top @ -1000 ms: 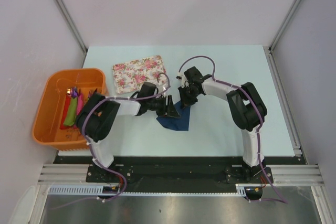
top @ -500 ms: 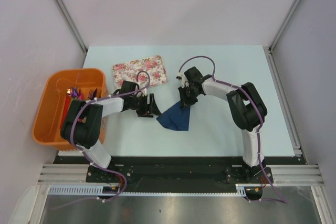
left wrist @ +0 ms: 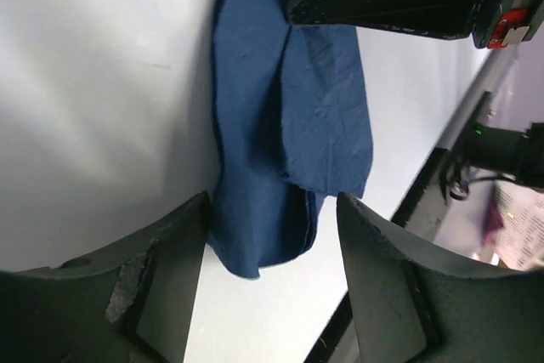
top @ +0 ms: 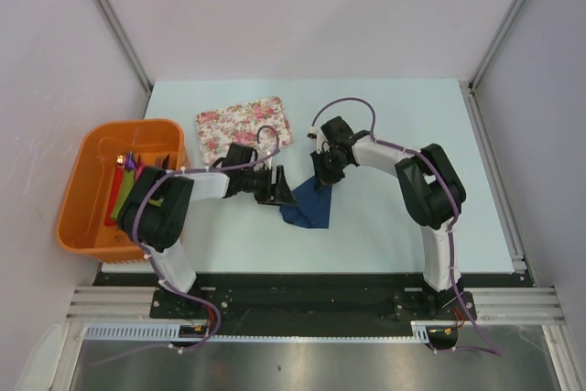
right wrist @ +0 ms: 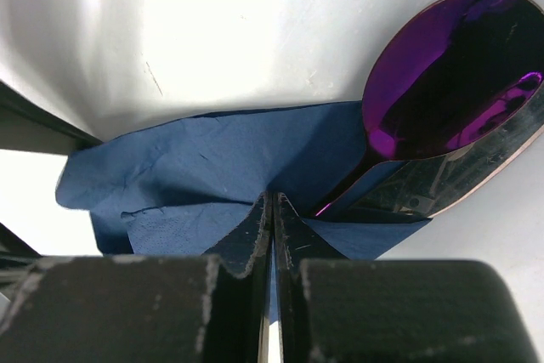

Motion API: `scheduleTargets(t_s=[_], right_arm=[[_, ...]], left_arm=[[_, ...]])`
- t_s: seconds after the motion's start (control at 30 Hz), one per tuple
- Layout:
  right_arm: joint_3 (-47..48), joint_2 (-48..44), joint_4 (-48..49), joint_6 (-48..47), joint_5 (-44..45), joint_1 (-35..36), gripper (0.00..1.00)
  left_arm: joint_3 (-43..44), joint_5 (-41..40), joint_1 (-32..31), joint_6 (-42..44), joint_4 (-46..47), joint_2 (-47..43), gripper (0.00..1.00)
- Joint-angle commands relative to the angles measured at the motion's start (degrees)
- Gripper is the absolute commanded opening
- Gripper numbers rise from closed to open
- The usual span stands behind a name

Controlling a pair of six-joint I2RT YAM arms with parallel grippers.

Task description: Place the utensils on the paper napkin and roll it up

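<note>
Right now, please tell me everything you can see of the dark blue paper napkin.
The paper napkin is a thin, matte, dark navy sheet, creased and folded loosely over itself, not flat. It lies on the pale table between both arms. The right gripper, shut, pinches a fold at one edge. A shiny purple spoon pokes out of its folds. The left gripper stands open around its other end.

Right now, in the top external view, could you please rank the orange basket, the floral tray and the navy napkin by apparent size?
1. orange basket, clearly the largest.
2. floral tray.
3. navy napkin, smallest as seen. It is folded and partly covered, so its full size is unsure.
</note>
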Motion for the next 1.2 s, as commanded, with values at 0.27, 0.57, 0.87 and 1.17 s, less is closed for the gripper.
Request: scheduleTargets(t_s=[0.27, 0.57, 0.87, 1.17], right_arm=[[-3.2, 5.8, 0.0, -1.8, 5.9, 1.1, 0.04], [-2.8, 6.1, 0.0, -1.2, 5.7, 1.3, 0.04], [-2.5, 6.3, -0.2, -1.4, 5.7, 1.2, 0.04], [-2.8, 6.3, -0.3, -1.3, 5.5, 1.1, 0.03]], left_arm=[[-9.1, 3.9, 5.7, -0.4, 2.0, -15.6, 0.56], [-14.2, 10.1, -4.8, -7.0, 16.1, -13.2, 0.28], [-12.9, 8.1, -8.1, -10.5, 25.0, -4.4, 0.20], [-10.3, 2.2, -8.0, -6.8, 23.1, 0.2, 0.18]])
